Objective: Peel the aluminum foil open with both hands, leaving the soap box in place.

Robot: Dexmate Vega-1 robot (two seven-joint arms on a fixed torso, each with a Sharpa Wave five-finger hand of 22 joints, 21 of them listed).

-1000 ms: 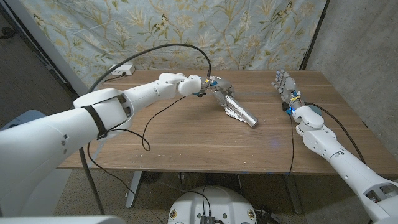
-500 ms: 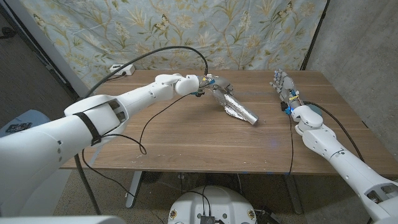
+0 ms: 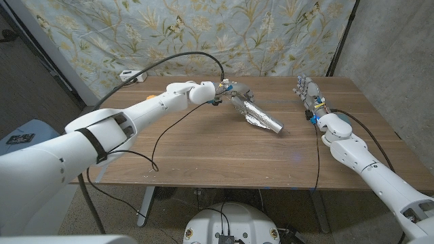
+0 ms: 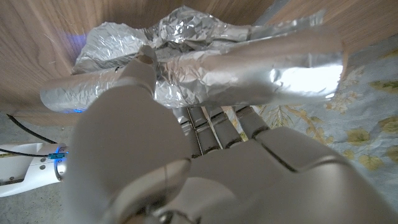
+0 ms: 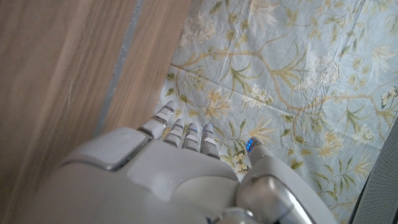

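Note:
A crumpled aluminum foil bundle [image 3: 255, 116] is held slanting above the middle of the wooden table [image 3: 203, 152]. Its near end points toward the table's right front. My left hand [image 3: 227, 89] grips the bundle's far end. In the left wrist view my thumb presses on the wrinkled foil [image 4: 249, 62] and my fingers curl under it. What the foil wraps is hidden. My right hand [image 3: 308, 96] stands upright near the table's right side with its fingers apart, holding nothing, well clear of the foil. The right wrist view looks past that hand [image 5: 155, 180] at the table edge and the curtain.
A white power strip [image 3: 133, 76] lies at the table's back left corner. A black cable [image 3: 159, 139] loops across the left half of the table. A floral curtain [image 3: 203, 34] hangs behind it. A dark pole [image 3: 341, 41] stands at the back right.
My left hand has risen a little, still holding the foil's far end. The bundle's near tip has shifted slightly up. My right hand has edged slightly away.

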